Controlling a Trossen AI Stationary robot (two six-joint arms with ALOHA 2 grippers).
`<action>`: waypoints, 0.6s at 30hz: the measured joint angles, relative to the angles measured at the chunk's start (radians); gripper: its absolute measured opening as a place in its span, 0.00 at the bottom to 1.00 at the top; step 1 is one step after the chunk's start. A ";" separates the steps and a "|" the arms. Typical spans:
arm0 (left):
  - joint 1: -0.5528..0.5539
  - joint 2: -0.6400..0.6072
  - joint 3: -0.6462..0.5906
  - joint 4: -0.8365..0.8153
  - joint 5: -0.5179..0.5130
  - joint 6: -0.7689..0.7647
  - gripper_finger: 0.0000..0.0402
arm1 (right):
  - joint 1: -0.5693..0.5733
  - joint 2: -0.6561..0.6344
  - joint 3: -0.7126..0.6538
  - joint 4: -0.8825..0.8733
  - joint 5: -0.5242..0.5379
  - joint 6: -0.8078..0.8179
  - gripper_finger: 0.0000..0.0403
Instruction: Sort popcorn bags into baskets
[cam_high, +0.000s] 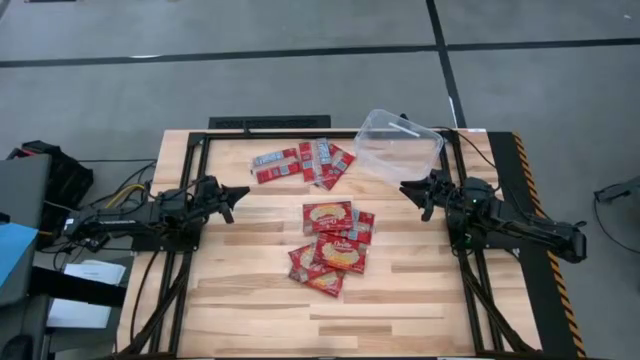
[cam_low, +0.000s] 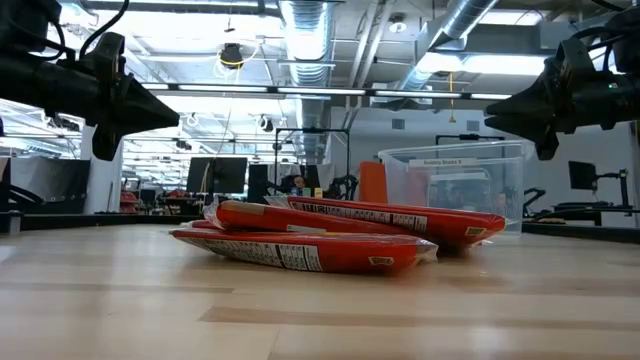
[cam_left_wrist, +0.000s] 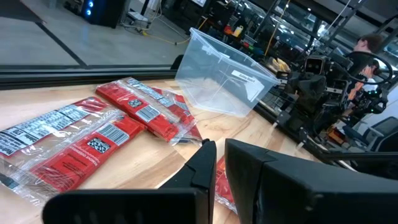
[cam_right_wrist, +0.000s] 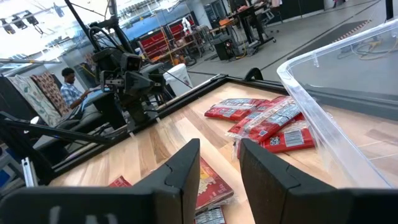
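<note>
Surface: pale wooden table top (cam_high: 250, 300) in a black frame, on a grey floor; the low view looks past it into a workshop with monitors and ceiling ducts.
Left gripper (cam_high: 240, 192): over the table's left side, well apart from every packet; its two fingers stand a narrow gap apart, holding nothing.
Far popcorn bags (cam_high: 303, 163): about three red packets with silver-grey panels, overlapping in a fan near the far edge, just left of the tub.
Middle popcorn bags (cam_high: 335, 240): about four red packets with yellow-cream ovals, heaped and overlapping at the table's centre, between the two grippers.
Basket (cam_high: 397, 150): one clear plastic tub with rounded corners, turned at an angle near the far right edge, no packets seen inside.
Right gripper (cam_high: 408, 186): over the table's right side, just beside the tub's near corner; fingers a narrow gap apart, holding nothing.
Person (cam_right_wrist: 73, 90): one, seated beyond the table in the right wrist view.
</note>
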 joint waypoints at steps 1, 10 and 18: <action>0.000 0.000 0.000 0.000 0.000 0.000 0.05 | 0.000 0.000 0.000 0.000 0.000 0.000 0.35; 0.000 0.000 0.000 0.000 0.000 0.000 0.05 | 0.000 0.000 0.000 0.000 0.000 0.000 0.37; 0.000 0.000 0.000 0.000 0.000 0.000 0.05 | 0.000 0.000 0.000 0.000 0.000 0.000 0.36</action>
